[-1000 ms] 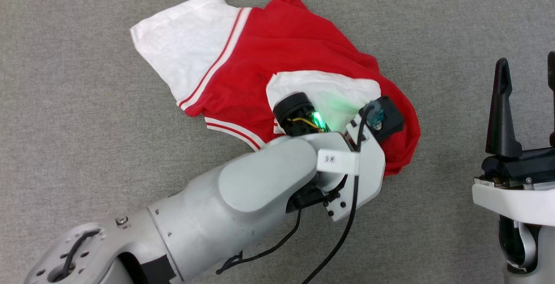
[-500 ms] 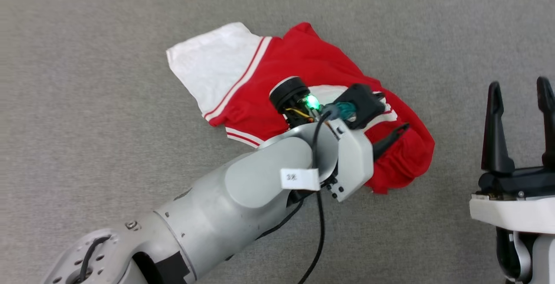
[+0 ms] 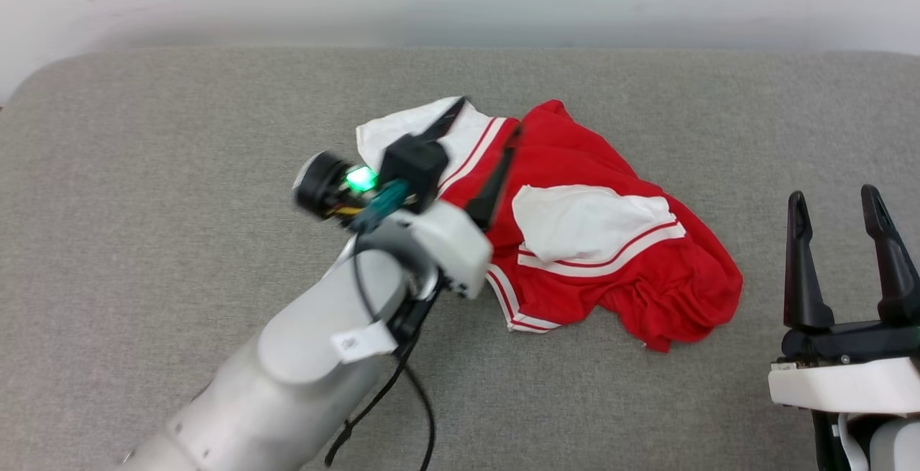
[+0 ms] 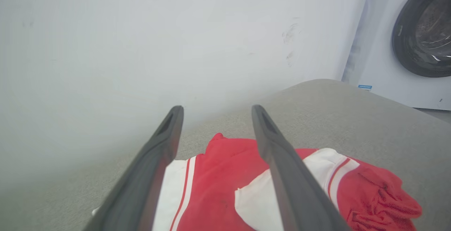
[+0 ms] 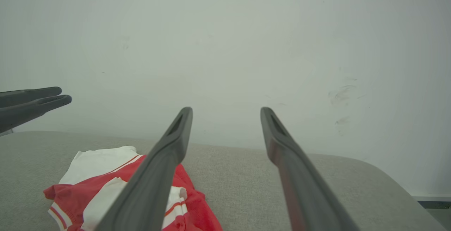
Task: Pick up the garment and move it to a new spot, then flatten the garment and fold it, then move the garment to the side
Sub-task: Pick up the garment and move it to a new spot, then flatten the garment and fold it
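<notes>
**Head view:** The garment (image 3: pixel 575 241) lies in a crumpled heap on the gray surface (image 3: pixel 180 169). It is red with white sleeves, and one white sleeve is folded on top. The left gripper (image 3: pixel 489 117) is over the garment's left sleeve, with its two fingers apart and no cloth in them. The right gripper (image 3: pixel 832 198) sits off to the right, well apart from the garment, with its fingers apart too.

**Left wrist view:** The red and white cloth lies below the spread fingers. To the right stands a white washing machine (image 4: pixel 398 65) with a round dark door. I cannot tell what is inside it.

**Right wrist view:** The garment lies at the lower left, partly behind one finger. The left gripper's fingertips poke in at the left edge, up in the air. A pale wall (image 5: pixel 225 30) stands behind.
</notes>
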You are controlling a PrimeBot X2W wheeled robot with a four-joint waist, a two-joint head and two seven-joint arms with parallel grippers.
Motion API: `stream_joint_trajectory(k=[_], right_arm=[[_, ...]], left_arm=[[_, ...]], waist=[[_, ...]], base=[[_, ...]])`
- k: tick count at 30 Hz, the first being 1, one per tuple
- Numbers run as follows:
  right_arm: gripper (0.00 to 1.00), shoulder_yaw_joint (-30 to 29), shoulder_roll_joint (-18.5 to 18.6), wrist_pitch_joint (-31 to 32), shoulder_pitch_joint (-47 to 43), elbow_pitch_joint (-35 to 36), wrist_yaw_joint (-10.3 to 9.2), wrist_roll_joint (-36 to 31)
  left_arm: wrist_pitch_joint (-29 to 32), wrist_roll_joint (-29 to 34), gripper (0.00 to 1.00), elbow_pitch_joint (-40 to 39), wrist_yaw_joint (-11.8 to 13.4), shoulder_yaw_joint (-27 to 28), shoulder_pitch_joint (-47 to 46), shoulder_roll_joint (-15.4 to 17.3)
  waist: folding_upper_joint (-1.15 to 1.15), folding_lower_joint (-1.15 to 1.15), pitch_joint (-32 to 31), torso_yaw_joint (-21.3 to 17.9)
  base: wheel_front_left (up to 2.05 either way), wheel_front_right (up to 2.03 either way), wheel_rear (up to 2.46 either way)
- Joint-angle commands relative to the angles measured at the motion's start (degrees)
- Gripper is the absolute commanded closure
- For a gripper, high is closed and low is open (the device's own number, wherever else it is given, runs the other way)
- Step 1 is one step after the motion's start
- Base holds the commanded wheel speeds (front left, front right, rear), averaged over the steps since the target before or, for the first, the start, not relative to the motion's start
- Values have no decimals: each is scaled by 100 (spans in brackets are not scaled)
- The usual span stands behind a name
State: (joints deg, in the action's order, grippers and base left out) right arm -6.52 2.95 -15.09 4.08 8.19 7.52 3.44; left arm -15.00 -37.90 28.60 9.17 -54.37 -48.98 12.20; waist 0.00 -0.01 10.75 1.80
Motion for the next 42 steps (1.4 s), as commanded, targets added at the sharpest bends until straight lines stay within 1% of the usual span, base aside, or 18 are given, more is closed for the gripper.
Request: stream_joint_trajectory(k=[1, 4, 8, 11, 15, 20, 24, 34, 37, 42], right_arm=[[0, -15, -13, -13, -97, -33, -6, -40], [0, -44, -13, -13, -130, -61, -6, -47], [0, -57, -13, -12, -209, -142, -5, -48], [0, -51, -13, -12, -253, -200, -6, -21], [0, -52, -14, -12, -335, -295, -5, 53], [0, -69, -13, -13, -463, -407, -5, 113], [0, -31, -13, -13, -557, -487, -5, 157], [0, 116, -13, -12, -856, -645, -5, 238], [0, 139, -13, -12, -925, -693, -5, 256], [0, 175, -13, -12, -1017, -759, -5, 258]], left_arm=[[-18, 219, 0, -259, 170, 324, 391, 145], [-20, 606, 0, -716, 418, 957, 963, 384], [-21, 1049, 0, -1260, 650, 1791, 1772, 552], [-21, 1357, 0, -1598, 748, 2390, 2374, 597], [-22, 1690, 0, -1928, 762, 3126, 3136, 500], [-22, 2070, 0, -2223, 602, 3866, 3867, 275], [-22, 2367, 0, -2376, 367, 4253, 4303, 55], [-22, 2946, 0, -2573, -235, 4744, 4976, -385], [-22, 3061, 0, -2544, -359, 4869, 5076, -472], [-22, 3263, 0, -2483, -481, 5024, 5223, -541]], waist=[[0, 1, -96, 88], [0, 1, -168, 149], [0, 1, -272, 213], [0, 1, -351, 234], [0, 1, -450, 237], [0, 1, -554, 230], [0, 1, -653, 216], [0, 1, -911, 229], [0, 1, -957, 234], [0, 1, -1008, 232]], base=[[0, 0, 0], [0, 0, 0], [0, 0, 0], [0, 0, 0], [0, 0, 0], [0, 0, 0], [0, 0, 0], [0, 0, 0], [0, 0, 0], [0, 0, 0]])
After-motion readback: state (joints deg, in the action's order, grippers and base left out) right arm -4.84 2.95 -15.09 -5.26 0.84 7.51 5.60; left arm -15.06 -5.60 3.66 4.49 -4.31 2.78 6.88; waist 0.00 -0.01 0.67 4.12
